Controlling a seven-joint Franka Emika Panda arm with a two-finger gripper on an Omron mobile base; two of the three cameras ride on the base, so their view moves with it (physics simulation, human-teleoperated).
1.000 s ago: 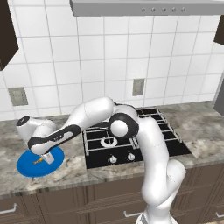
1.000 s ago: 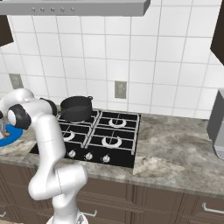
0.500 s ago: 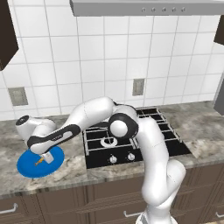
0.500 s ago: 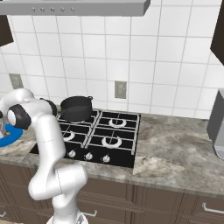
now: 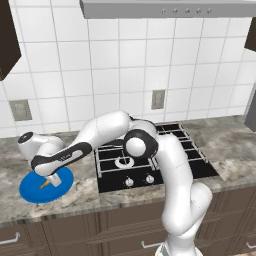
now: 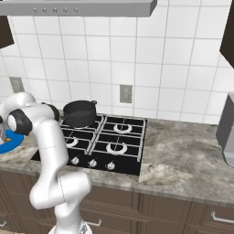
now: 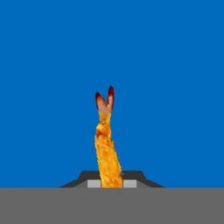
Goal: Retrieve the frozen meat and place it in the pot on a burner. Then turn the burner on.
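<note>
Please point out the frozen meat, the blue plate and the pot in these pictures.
frozen meat [image 7: 107, 153]: hand view, middle of its orange body.
blue plate [image 5: 32, 190]: left base view, bare left part.
pot [image 6: 79, 114]: right base view, front wall.

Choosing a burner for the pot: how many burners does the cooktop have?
4. The back-left burner holds the pot; the back-right burner, front-right burner and front-left burner are bare, the last partly behind the arm.

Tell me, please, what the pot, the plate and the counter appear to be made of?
Pot: probably dark metal, dull sheen on its wall.
Plate: flat matte blue, plastic or glazed ceramic, unclear.
Counter: looks like polished stone, mottled grey-brown veining.
</note>
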